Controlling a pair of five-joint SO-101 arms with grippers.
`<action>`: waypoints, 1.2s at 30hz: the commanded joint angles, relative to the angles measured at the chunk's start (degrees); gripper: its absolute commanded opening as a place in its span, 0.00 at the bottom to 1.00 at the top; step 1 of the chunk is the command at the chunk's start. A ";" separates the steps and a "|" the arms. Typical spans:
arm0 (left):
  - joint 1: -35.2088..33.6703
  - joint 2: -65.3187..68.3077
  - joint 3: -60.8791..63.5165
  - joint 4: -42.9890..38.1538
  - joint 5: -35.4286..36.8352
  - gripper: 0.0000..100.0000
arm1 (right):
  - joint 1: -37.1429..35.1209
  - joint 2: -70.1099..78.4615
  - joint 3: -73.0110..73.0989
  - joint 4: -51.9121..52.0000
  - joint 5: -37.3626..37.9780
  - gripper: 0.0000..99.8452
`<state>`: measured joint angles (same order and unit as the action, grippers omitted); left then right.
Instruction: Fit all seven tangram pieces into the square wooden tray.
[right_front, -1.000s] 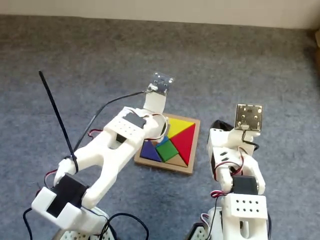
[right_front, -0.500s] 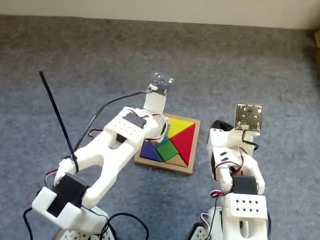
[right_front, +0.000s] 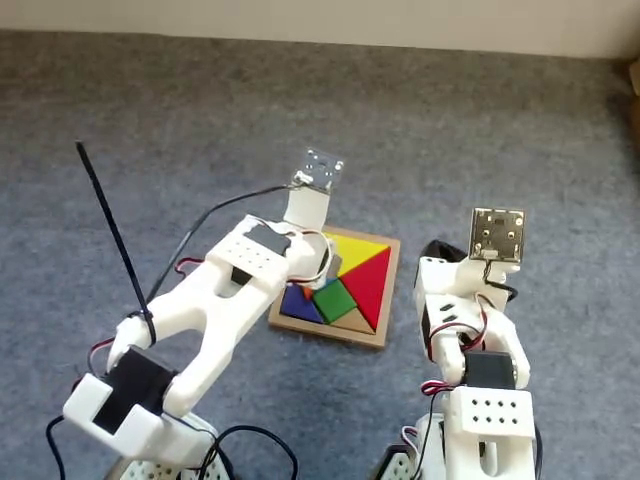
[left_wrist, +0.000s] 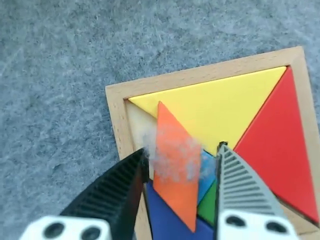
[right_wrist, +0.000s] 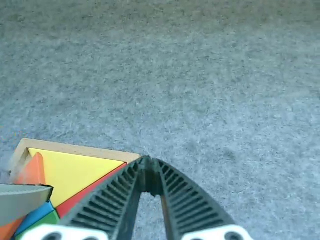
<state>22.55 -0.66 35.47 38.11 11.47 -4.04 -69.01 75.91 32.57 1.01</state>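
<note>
Left wrist view: the left gripper (left_wrist: 182, 152) hangs over the tray (left_wrist: 200, 72), jaws spread on either side of the orange piece (left_wrist: 175, 195). The black finger (left_wrist: 125, 185) touches one edge of it, and a gap shows at the grey finger (left_wrist: 240, 190). The orange piece lies askew, its tip overlapping the yellow triangle (left_wrist: 220, 105). The red triangle (left_wrist: 272, 145) sits flat in the tray. The right gripper (right_wrist: 150, 172) is clenched, empty, over carpet (right_wrist: 200, 75) near the tray's edge.
</note>
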 joint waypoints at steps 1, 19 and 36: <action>-1.27 -2.68 -0.48 0.26 0.70 0.22 | 0.48 -1.45 -0.22 -1.63 -0.18 0.01; -5.23 -2.68 -0.40 2.37 0.88 0.22 | 0.48 -1.45 -0.22 -1.63 -0.18 0.01; -6.90 -2.86 -0.84 5.54 4.40 0.22 | 0.48 -1.45 -0.22 -1.63 -0.18 0.01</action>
<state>16.66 -0.66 35.47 42.42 15.34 -4.04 -69.01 75.91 32.57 1.01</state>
